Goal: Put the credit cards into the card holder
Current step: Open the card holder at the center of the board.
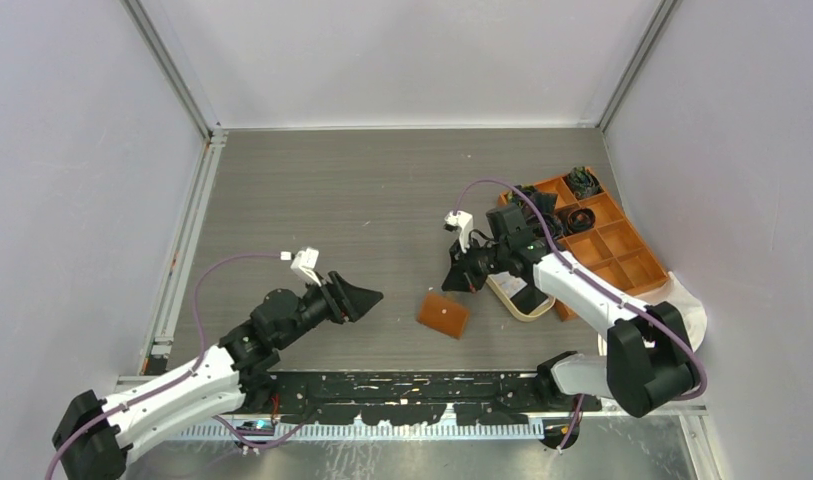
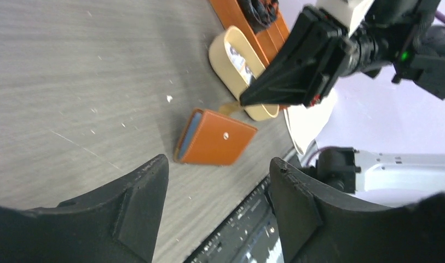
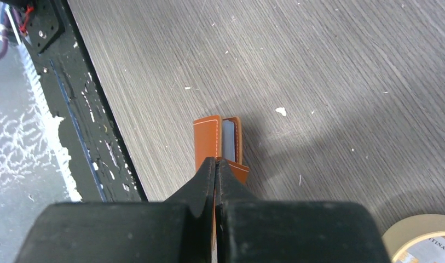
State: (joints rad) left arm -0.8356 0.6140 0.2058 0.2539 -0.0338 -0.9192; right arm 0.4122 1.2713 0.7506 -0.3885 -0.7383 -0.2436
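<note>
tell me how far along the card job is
Done: the card holder is held up, folded, with a grey-blue card edge showing inside. In hand: the right gripper, jaws shut on the card holder itself. To do: printed cards in the cream tray; left gripper open, empty.

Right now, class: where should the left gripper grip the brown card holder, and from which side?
I'd pinch the card holder across its two long edges, from above on the left: it hangs folded above the table, snap up, and the right gripper holds it by the edge at its far right.
</note>
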